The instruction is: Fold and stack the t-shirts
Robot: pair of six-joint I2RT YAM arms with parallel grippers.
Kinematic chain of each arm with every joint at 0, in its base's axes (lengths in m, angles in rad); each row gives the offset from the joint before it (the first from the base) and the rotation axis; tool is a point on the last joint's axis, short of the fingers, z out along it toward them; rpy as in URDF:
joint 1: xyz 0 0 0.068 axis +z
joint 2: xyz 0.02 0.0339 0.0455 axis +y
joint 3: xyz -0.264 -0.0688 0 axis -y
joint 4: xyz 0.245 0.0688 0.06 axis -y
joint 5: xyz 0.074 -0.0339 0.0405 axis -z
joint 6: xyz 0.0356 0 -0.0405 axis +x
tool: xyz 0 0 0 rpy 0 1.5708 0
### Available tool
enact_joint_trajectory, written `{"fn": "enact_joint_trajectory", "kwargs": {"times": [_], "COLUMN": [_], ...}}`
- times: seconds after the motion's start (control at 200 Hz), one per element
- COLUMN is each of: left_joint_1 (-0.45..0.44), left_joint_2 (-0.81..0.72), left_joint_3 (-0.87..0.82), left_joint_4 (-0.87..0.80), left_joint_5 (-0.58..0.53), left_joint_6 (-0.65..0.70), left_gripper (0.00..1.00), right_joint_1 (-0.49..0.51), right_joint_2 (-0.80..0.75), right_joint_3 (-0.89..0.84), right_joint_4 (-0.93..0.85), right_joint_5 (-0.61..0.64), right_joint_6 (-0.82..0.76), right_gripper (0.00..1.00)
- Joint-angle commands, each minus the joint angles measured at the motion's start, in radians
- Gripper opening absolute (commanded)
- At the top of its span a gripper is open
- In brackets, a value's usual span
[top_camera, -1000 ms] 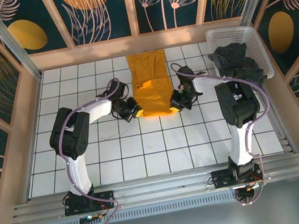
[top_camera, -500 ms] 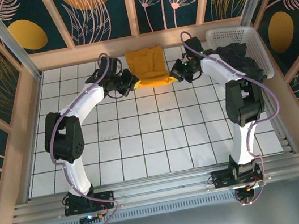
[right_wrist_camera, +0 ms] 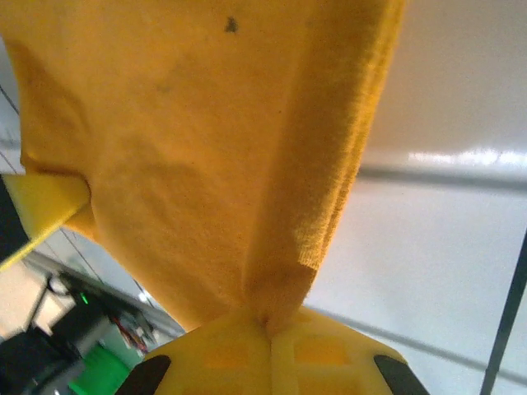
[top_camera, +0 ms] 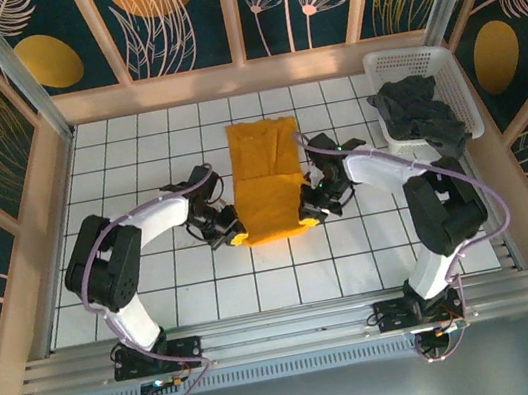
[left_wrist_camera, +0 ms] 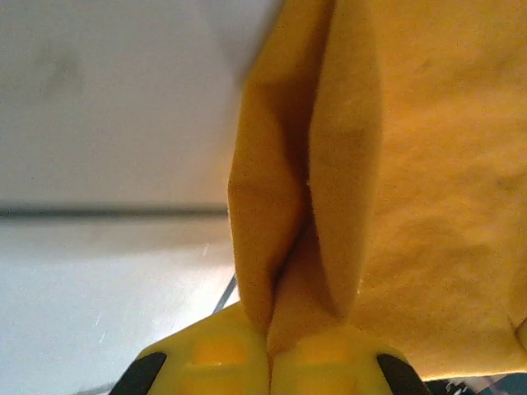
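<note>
The orange-yellow t-shirt (top_camera: 266, 177) lies as a long narrow strip down the middle of the tiled table, stretched from the back toward the front. My left gripper (top_camera: 236, 236) is shut on its near left corner, and the cloth (left_wrist_camera: 362, 189) bunches into folds between the yellow fingers (left_wrist_camera: 218, 358). My right gripper (top_camera: 308, 219) is shut on the near right corner, with cloth (right_wrist_camera: 189, 140) rising from its fingers (right_wrist_camera: 321, 354). The dark charcoal t-shirt (top_camera: 420, 113) lies crumpled in the basket at the back right.
The white lattice basket (top_camera: 413, 59) stands at the back right corner against the wooden frame. White tiled table (top_camera: 159, 296) spreads in front of and beside the shirt. A wooden rail (top_camera: 243, 74) bounds the back edge.
Both grippers pulled the shirt's held edge from the back of the table toward the front. The shirt went from a short bundle at the back to a long strip.
</note>
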Motion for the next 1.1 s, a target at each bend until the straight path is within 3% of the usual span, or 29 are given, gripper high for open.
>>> {"fn": "enact_joint_trajectory", "kwargs": {"times": [0.0, 0.175, 0.465, 0.791, 0.851, 0.921, 0.966, 1.061, 1.096], "left_joint_1": [0.001, 0.002, 0.091, 0.155, 0.171, 0.191, 0.202, 0.21, 0.208], "left_joint_2": [-0.129, -0.21, -0.079, 0.414, 0.549, 0.675, 0.723, 0.735, 0.714], "left_joint_3": [-0.021, 0.103, 0.44, 0.943, 1.106, 1.253, 1.305, 1.334, 1.317], "left_joint_4": [-0.055, -0.103, -0.109, 0.015, -0.043, -0.074, -0.049, -0.003, -0.002], "left_joint_5": [0.016, -0.039, -0.048, -0.031, -0.058, -0.093, -0.102, -0.121, -0.124], "left_joint_6": [0.046, 0.034, -0.028, -0.125, -0.117, -0.124, -0.136, -0.146, -0.137], "left_gripper": [0.0, 0.0, 0.0, 0.0, 0.11, 0.25, 0.4, 0.6, 0.62], "right_joint_1": [0.004, 0.0, -0.108, -0.225, -0.247, -0.269, -0.28, -0.301, -0.304], "right_joint_2": [-0.111, -0.141, 0.009, 0.446, 0.529, 0.624, 0.687, 0.773, 0.776], "right_joint_3": [-0.007, 0.102, 0.453, 0.855, 0.923, 1.038, 1.13, 1.313, 1.337], "right_joint_4": [-0.075, -0.13, -0.219, -0.123, -0.073, -0.033, -0.038, -0.108, -0.129], "right_joint_5": [-0.035, -0.008, 0.082, 0.074, 0.071, 0.094, 0.106, 0.132, 0.147], "right_joint_6": [-0.008, 0.053, 0.047, 0.136, 0.155, 0.153, 0.145, 0.126, 0.115], "right_gripper": [0.0, 0.0, 0.0, 0.0, 0.0, 0.28, 0.44, 0.59, 0.63]}}
